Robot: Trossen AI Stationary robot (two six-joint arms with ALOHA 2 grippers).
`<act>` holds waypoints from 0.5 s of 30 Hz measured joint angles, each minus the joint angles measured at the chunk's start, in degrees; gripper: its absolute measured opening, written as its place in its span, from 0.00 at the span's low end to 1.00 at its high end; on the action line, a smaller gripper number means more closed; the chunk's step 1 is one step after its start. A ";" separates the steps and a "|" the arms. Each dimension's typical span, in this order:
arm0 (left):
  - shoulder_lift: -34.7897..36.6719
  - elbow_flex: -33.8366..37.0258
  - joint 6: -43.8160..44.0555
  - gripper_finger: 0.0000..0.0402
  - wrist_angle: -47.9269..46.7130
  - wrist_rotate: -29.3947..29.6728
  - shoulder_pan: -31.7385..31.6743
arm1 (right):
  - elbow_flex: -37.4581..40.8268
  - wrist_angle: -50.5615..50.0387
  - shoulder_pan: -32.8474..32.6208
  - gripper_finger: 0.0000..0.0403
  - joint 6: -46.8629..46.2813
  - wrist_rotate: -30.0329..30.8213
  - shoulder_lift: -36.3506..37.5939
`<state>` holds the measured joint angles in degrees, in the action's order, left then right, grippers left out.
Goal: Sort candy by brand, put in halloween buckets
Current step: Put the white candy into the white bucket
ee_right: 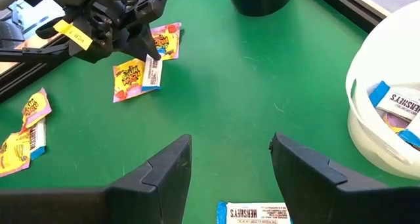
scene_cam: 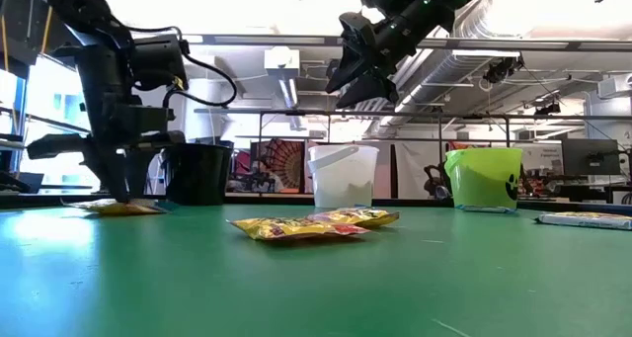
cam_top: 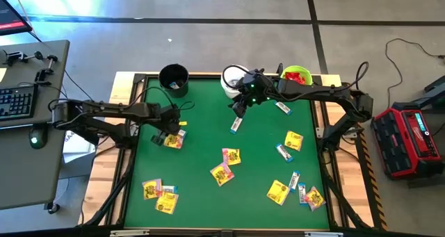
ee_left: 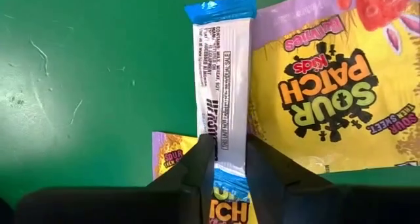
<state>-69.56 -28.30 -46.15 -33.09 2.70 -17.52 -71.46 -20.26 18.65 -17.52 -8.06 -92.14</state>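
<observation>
The left gripper (ee_left: 230, 165) is down at the green-topped bench (cam_top: 208, 119), its two dark fingers (ee_left: 193, 168) closing on the lower end of a slim white-and-blue wrapped bar (ee_left: 223, 79); both fingers are over the wrapper's face, so it does not grip this bar yet. The bar lies flat, reaching straight away from the gripper. Just beside it, partly under its edge, lies a yellow flat packet with Sour Patch Kids print (ee_left: 335, 92), and a second yellow packet (ee_left: 169, 152) peeks out beside and beneath the fingers. In the high view this gripper (cam_top: 169, 136) works in the left half of the bench, with a round black plastic pail (cam_top: 174, 77) beyond it at the far edge.

The right gripper (ee_right: 230, 165) hangs above the middle of the bench with its fingers partly open and nothing between them. Directly under it lies a white-and-blue Hershey's bar (ee_right: 252, 213) on the green surface. To one side of it, close by, stands the round white plastic pail (ee_right: 380, 119) with Hershey's bars inside. Farther off, past its fingers, the left gripper and its cluster of packets show. A lime green pail (cam_top: 297, 76) holding red packets stands at the far edge behind the right arm.

More yellow packets and slim bars lie scattered over the near half of the bench (cam_top: 222, 173).
</observation>
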 joint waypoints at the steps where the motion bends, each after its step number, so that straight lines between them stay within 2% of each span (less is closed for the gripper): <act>1: -0.08 -0.44 0.00 0.16 -0.32 0.00 0.00 | 0.00 -0.01 0.01 0.48 0.00 0.00 0.00; 9: -0.07 -3.42 3.22 0.15 -0.32 0.15 -0.02 | -0.02 -0.01 -0.14 0.48 1.42 -0.01 0.00; 15: -0.02 -5.65 5.61 0.07 -0.63 -1.91 -0.02 | -0.02 -0.01 -1.48 0.48 5.67 -0.03 0.00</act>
<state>-69.58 -33.95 -40.54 -33.72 0.79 -17.54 -71.48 -20.27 17.17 -11.85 -8.10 -92.14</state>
